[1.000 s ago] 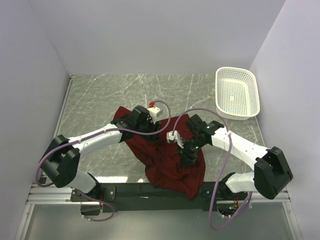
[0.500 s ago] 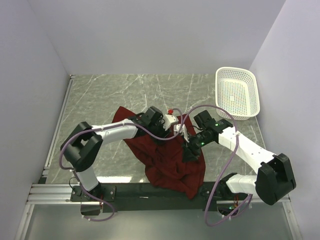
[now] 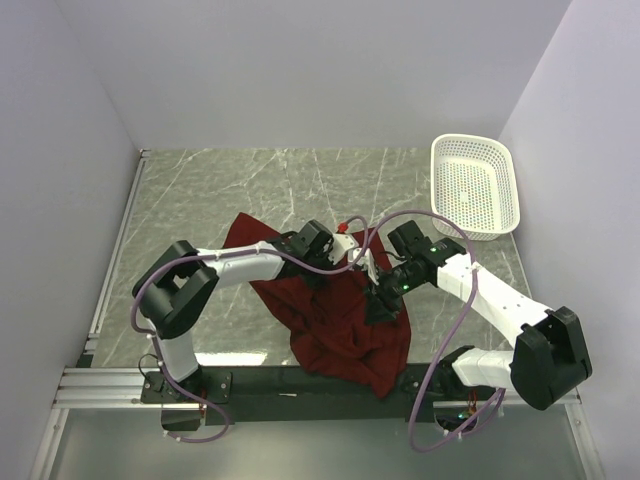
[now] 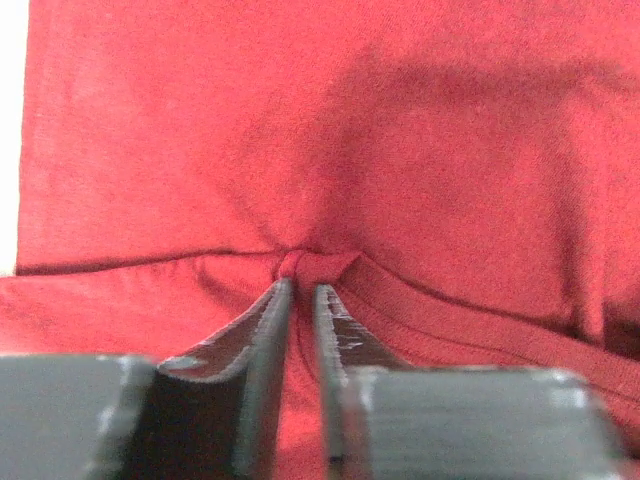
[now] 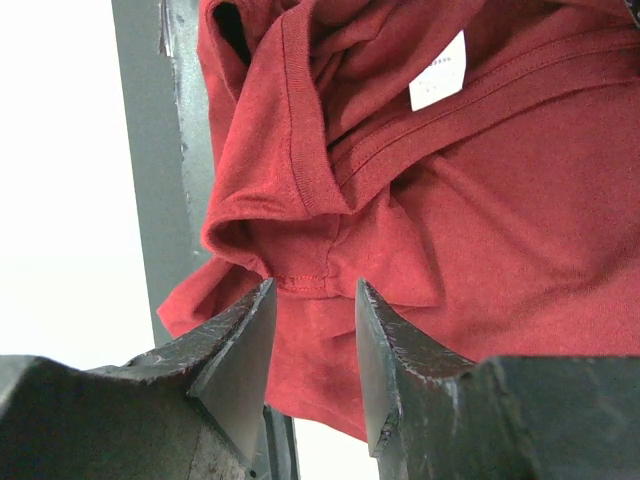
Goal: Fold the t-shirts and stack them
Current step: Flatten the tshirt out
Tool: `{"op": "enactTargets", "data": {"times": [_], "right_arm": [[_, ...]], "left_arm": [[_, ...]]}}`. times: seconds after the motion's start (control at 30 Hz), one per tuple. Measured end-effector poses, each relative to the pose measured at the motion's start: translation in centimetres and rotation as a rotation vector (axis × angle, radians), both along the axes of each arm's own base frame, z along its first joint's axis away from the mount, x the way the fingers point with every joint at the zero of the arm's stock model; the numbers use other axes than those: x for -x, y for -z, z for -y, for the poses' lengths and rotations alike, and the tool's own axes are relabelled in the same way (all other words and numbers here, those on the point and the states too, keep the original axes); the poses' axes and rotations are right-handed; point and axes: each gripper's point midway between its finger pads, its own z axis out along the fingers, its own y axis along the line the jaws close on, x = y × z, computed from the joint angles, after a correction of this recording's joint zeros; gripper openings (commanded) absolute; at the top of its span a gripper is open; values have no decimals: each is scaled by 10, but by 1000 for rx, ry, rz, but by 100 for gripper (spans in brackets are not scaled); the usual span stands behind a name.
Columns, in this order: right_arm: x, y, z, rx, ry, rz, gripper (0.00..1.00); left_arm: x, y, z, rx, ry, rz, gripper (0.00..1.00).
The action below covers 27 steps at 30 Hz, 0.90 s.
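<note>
Marbled grey desk (image 3: 200,190) carries a crumpled red t-shirt (image 3: 340,325), part of it spilling over the near edge. We judge it soft and limp; seams and hems give the best hold. Left tool (image 4: 303,290) pinches a seam fold, right tool (image 5: 310,295) gapes at a stitched hem. White basket (image 3: 436,190) stands well apart

White links (image 3: 492,296), black joints (image 3: 546,350), purple cables (image 3: 447,330), grey claw fingers (image 4: 256,350).

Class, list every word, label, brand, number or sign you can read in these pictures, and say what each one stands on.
White tag on the red t-shirt: faint print, too small and blurred to read.
No other word, brand, number or sign can be read in any view.
</note>
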Motion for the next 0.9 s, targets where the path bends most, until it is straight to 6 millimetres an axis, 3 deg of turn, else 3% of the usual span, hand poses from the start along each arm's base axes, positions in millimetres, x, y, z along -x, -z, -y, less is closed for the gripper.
{"op": "enactTargets", "data": {"times": [0.1, 0.23, 0.4, 0.53, 0.73, 0.9], "right_arm": [[0, 0, 0, -4, -2, -2, 45], [3, 1, -3, -3, -16, -4, 45], [27, 5, -23, 7, -147, 1, 46], [43, 19, -32, 46, -205, -52, 57], [41, 25, -35, 72, -188, -86, 60], [39, 32, -39, 102, -174, -96, 57]], "left_arm": [[0, 1, 2, 0, -17, 2, 0], [-2, -3, -1, 33, -88, 7, 1], [6, -23, -15, 150, -232, -3, 1], [15, -44, -22, 262, -327, -5, 1], [24, -63, -33, 354, -415, -4, 1], [24, -93, -36, 441, -452, 31, 1]]}}
